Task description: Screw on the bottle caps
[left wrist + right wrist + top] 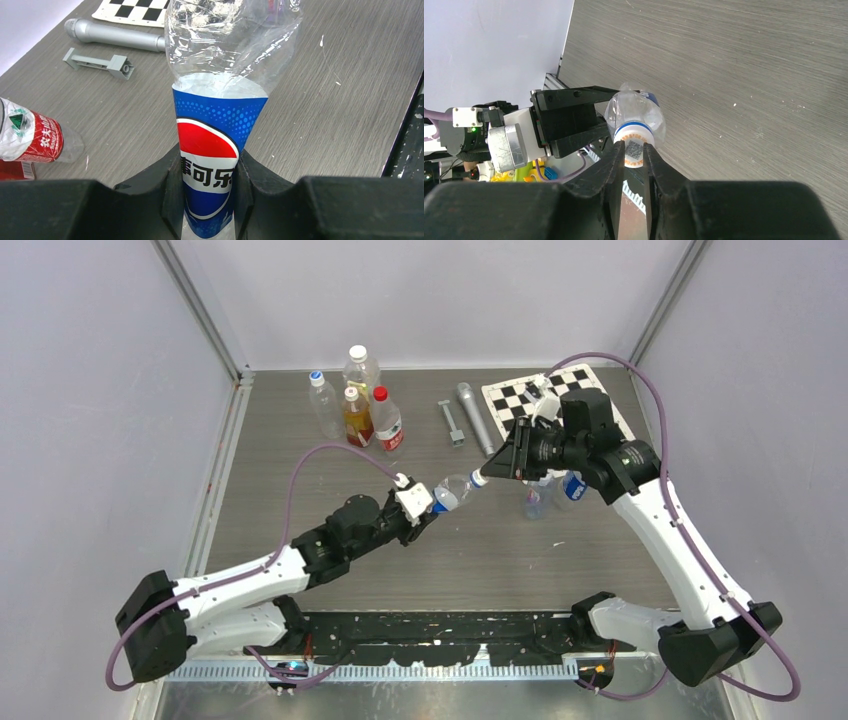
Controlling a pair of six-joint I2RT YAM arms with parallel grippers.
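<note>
Pepsi-labelled bottle hangs tilted, cap end up, above the table between both arms, its label end clamped in the left gripper, while the right gripper pinches the white cap at its neck.

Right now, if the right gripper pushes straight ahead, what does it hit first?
The right gripper is shut on the white cap; straight on lies the Pepsi bottle, held by the left gripper.
</note>
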